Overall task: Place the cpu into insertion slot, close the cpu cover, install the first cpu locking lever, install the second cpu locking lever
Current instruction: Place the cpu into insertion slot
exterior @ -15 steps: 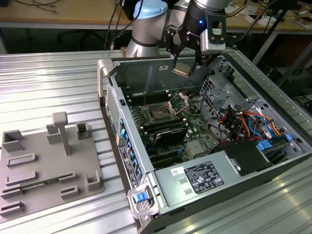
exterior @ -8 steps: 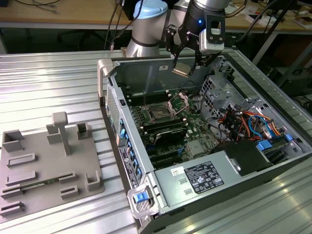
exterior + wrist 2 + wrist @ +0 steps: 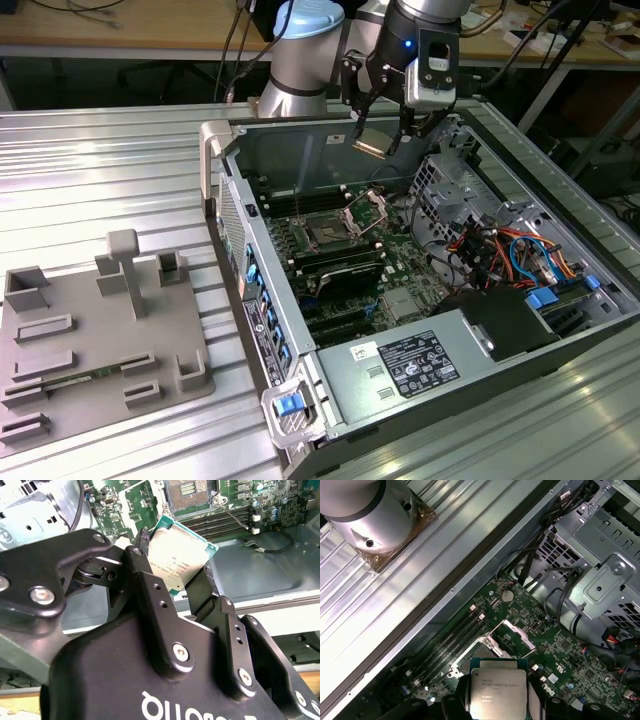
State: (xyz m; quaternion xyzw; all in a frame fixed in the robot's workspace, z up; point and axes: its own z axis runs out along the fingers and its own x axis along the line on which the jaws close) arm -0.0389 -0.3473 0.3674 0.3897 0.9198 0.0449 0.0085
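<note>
Open computer case (image 3: 300, 150) lying on a ribbed metal table (image 3: 100, 170), green motherboard (image 3: 405, 265) facing up inside. Labelled power supply (image 3: 420, 365) sits at the case's near end, with orange and blue cables (image 3: 500, 250) bunched near it. Grey plastic tray (image 3: 90, 340) with upright blocks is on the table at the exterior view's left, beside the case. Dark memory slots (image 3: 447, 642) run along the board.

We've got gripper (image 3: 174, 562) clamped on cpu (image 3: 180, 550) — black fingers (image 3: 150, 590) pressing two opposite edges. Chip sits tilted, dull silver top facing us, green rim along its edge. Behind it we see green motherboard (image 3: 130, 505) with open socket (image 3: 187, 492), chip held clear of it. Dark memory slots (image 3: 225, 522) run just beside socket. Thin black cable (image 3: 272, 547) lies on grey case panel (image 3: 260, 575) — near board edge.
</note>
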